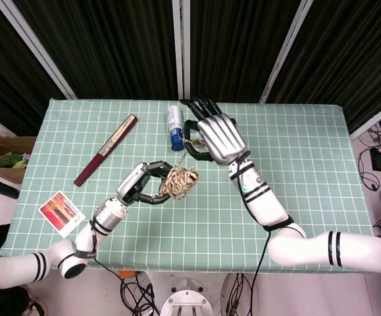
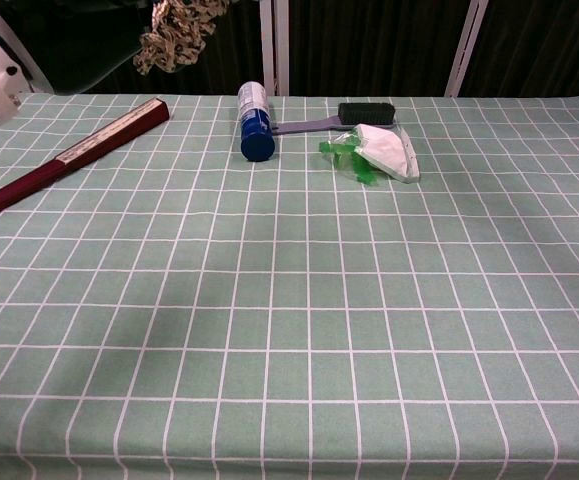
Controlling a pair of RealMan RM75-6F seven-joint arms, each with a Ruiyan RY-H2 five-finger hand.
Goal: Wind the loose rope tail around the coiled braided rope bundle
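Black curtains back a surface (image 1: 295,164) under green checked cloth. Above it, the left hand (image 1: 144,187) curls its fingers around the coiled rope bundle (image 1: 179,182), held in the air. The right hand (image 1: 218,136), fingers closed, pinches the loose rope tail (image 1: 186,149) stretched up from the bundle. A blue-capped can (image 2: 254,121) lies near a folded fan (image 2: 69,155); its label is unreadable.

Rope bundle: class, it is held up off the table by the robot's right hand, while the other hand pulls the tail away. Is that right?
Not quite. The head view shows the left hand holding the rope bundle up; the right hand pulls the tail away.
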